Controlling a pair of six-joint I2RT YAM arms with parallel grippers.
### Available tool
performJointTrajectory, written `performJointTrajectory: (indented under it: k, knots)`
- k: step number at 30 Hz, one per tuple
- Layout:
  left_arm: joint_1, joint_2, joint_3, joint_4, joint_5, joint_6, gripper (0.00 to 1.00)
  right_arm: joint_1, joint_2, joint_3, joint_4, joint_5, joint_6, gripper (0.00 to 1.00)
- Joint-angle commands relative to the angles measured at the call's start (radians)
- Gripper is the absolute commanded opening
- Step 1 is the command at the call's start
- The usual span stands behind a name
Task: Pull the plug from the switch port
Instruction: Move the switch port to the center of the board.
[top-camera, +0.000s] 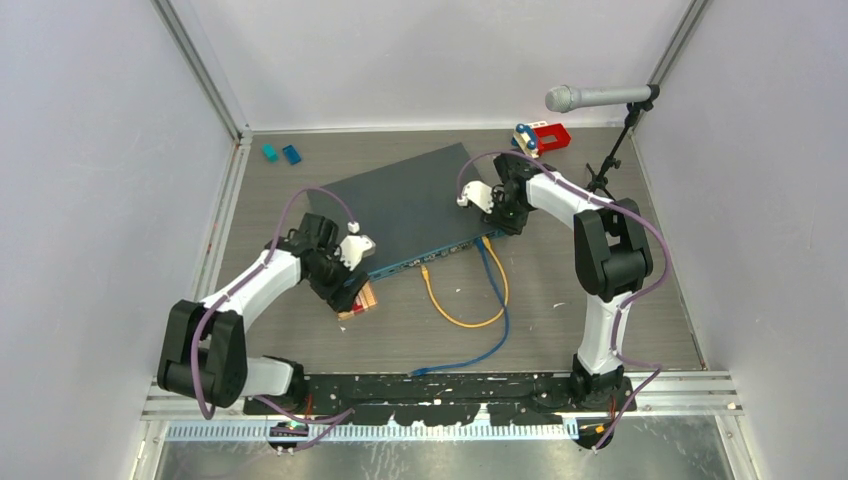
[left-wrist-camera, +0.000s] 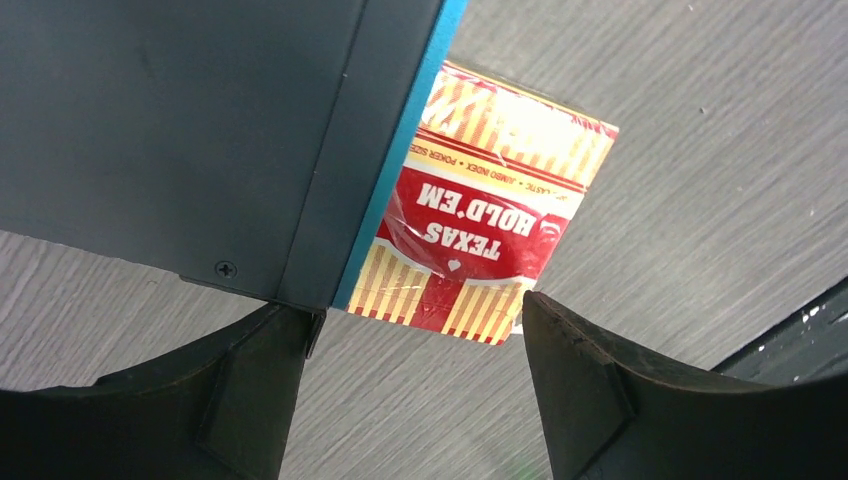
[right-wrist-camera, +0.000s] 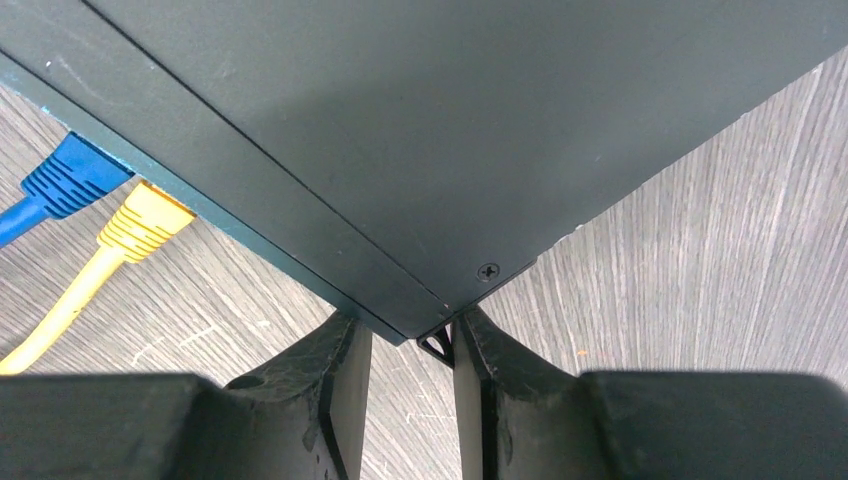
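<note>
The switch (top-camera: 410, 205) lies slanted mid-table, with a dark slate top and a teal front edge. A yellow cable (top-camera: 460, 318) loops between two front ports. A blue cable (top-camera: 495, 335) runs from a port to the near edge. The right wrist view shows the blue plug (right-wrist-camera: 70, 180) and yellow plug (right-wrist-camera: 140, 222) seated in the switch (right-wrist-camera: 400, 120). My right gripper (right-wrist-camera: 412, 345) (top-camera: 497, 222) is nearly closed on the switch's right front corner. My left gripper (left-wrist-camera: 415, 335) (top-camera: 350, 283) is open at the switch's left front corner (left-wrist-camera: 180, 130), one finger (left-wrist-camera: 260, 350) touching it.
A red and yellow card box (left-wrist-camera: 480, 230) (top-camera: 358, 300) sits part under the switch's left front corner. A microphone (top-camera: 590, 97) on a stand is at the back right. A red toy (top-camera: 545, 135) and a teal and a blue block lie near the back wall.
</note>
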Motion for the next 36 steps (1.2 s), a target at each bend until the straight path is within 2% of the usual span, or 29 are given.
performJointTrajectory:
  k: [1,7,12,16,17,18,23,26,31,36]
  knots:
    - [-0.114,-0.038,0.041,0.017,0.318,0.060,0.77,0.068,-0.059,0.033,-0.050,-0.085,0.155,0.17]
    - [-0.147,-0.059,0.047,-0.029,0.341,0.094,0.77,0.067,-0.054,0.071,-0.075,-0.037,0.164,0.20]
    - [-0.147,-0.094,0.036,-0.045,0.354,0.118,0.81,0.060,-0.095,0.069,-0.043,0.001,0.236,0.29]
    - [-0.146,-0.111,0.031,-0.007,0.296,0.101,0.91,0.056,-0.146,0.054,0.005,0.069,0.322,0.40]
    - [-0.146,-0.117,0.029,0.007,0.273,0.098,0.98,0.056,-0.162,0.046,0.013,0.083,0.338,0.43]
    - [-0.145,-0.129,0.025,0.030,0.244,0.087,0.99,0.055,-0.177,0.035,0.020,0.103,0.354,0.45]
    - [-0.111,-0.198,0.012,0.134,0.163,0.018,1.00,0.055,-0.269,-0.039,0.051,0.199,0.418,0.55]
    - [-0.077,-0.205,0.045,0.135,0.173,-0.017,1.00,0.051,-0.326,-0.087,0.051,0.212,0.459,0.56]
    - [-0.055,-0.208,0.101,0.124,0.197,-0.075,1.00,0.044,-0.457,-0.207,0.064,0.126,0.620,0.48]
    - [-0.053,-0.200,0.138,0.149,0.210,-0.142,1.00,0.031,-0.620,-0.403,0.207,0.007,0.860,0.47]
